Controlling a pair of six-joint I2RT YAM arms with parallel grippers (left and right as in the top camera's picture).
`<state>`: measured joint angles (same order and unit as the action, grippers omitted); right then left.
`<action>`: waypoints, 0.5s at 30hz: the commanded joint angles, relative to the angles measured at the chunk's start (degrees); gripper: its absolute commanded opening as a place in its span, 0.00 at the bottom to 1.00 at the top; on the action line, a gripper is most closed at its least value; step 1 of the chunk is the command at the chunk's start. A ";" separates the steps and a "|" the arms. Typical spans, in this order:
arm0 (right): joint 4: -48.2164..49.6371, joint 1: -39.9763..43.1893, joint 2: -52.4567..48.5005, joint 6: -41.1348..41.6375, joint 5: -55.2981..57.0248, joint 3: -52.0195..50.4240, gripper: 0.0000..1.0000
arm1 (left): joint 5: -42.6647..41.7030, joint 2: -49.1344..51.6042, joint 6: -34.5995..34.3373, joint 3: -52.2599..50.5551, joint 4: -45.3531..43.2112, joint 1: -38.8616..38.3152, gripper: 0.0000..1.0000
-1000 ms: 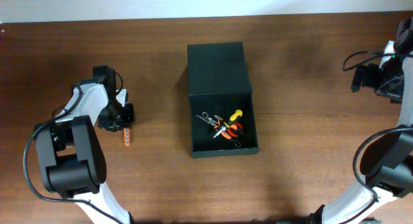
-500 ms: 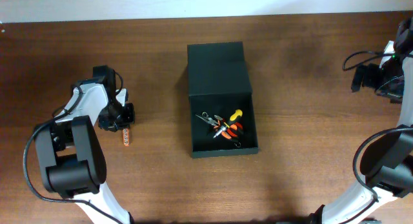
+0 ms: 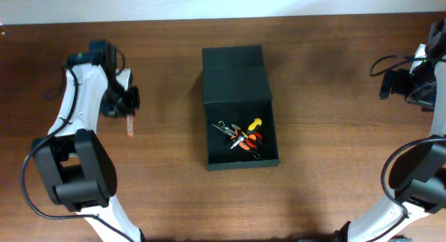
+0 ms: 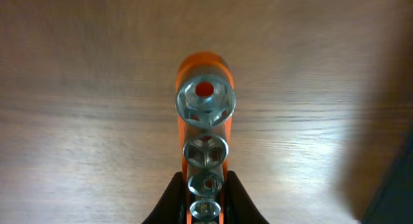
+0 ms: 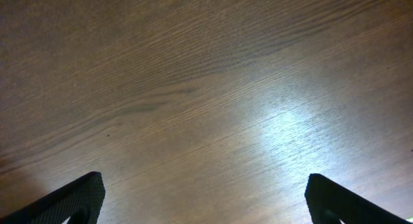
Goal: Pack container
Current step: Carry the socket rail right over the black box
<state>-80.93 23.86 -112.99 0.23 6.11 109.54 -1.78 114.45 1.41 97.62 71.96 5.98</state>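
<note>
The container [image 3: 221, 150] is a matte black box at the table's middle, its lid [image 3: 235, 74] folded open toward the far side. Several hand tools [image 3: 244, 136] with orange and yellow handles lie inside it. My left gripper [image 3: 124, 106] is well left of the box, shut on an orange socket rail [image 3: 129, 125]. In the left wrist view the rail [image 4: 205, 104] carries a row of steel sockets and sticks out ahead of the gripper [image 4: 205, 208], clear of the wood. My right gripper [image 5: 206, 198] is open over bare table at the far right, nothing between its fingers.
Black cables [image 3: 390, 61] run by the right arm near the table's right edge. The left arm's base [image 3: 77, 176] stands at the front left, and the right arm's base [image 3: 418, 176] at the front right.
The left gripper closed on the socket rail and carried it off the table, moving toward the far side. The right arm has not moved.
</note>
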 commanded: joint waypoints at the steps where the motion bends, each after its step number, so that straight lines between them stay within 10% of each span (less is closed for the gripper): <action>1: 0.00 0.17 1.05 0.50 -0.11 -0.22 0.99 | -1.07 -0.04 2.99 9.22 3.56 -4.61 0.02; 15: 0.00 0.17 1.05 0.50 -0.11 -0.22 0.99 | -1.07 -0.04 9.97 20.24 9.57 -32.79 0.02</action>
<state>-80.90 23.86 -112.99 0.21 6.09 109.54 -2.00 114.45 6.98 116.81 80.66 -22.13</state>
